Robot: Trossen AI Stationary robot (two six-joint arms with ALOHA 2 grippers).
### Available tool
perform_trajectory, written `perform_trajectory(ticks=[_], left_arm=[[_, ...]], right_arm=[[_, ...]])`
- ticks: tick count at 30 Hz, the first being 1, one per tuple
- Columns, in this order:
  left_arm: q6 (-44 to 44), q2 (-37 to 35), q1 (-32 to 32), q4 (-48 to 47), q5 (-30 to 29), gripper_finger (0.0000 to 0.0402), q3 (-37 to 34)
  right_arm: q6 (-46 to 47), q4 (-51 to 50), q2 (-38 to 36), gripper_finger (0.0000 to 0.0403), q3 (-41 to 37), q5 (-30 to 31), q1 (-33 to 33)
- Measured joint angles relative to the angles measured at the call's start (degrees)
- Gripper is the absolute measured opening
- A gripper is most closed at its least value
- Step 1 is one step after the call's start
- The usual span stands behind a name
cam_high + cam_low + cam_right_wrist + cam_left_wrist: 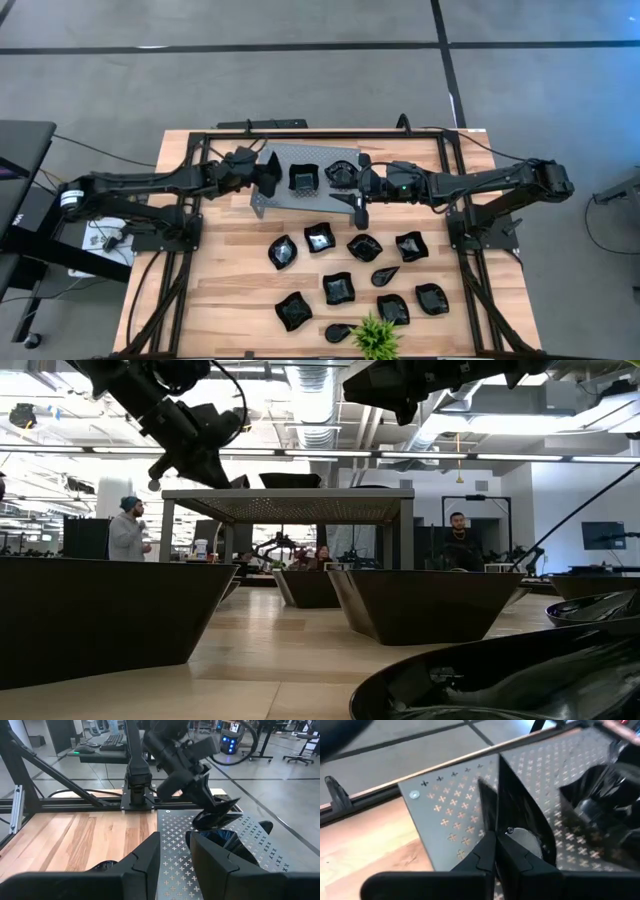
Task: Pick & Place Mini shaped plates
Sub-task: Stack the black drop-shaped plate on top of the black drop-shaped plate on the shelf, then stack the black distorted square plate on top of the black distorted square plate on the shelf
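Over the grey stand's (300,160) left edge my left gripper (266,174) clamps a tilted black plate (520,815); right gripper (175,845), parted, hovers over its right end.

Open-plan robotics lab: exposed ceiling ducts (320,400), desks, other robot rigs (240,740) behind.

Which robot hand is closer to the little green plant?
The right. The right gripper hangs off the grey perforated metal stand's near edge, closer to the small green plant; the left gripper is over the stand, holding a glossy black plate.
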Motion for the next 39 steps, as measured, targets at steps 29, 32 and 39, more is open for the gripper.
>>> perform_trajectory(ticks=[29,32,39], left_arm=[[4.45,-0.42,1.14,3.08,0.02,0.0072,-0.03],[6.58,-4.37,-0.18,3.05,1.94,0.0082,-0.03],[10.98,-15.53,-6.64,3.49,9.86,0.0077,0.01]], right_arm=[[-0.02,3.61,3.76,0.0102,0.0,-0.13,2.38],[-0.04,3.57,3.76,0.0102,0.27,-0.15,4.72],[-0.85,1.73,8.09,0.0102,5.28,-0.15,10.25]])
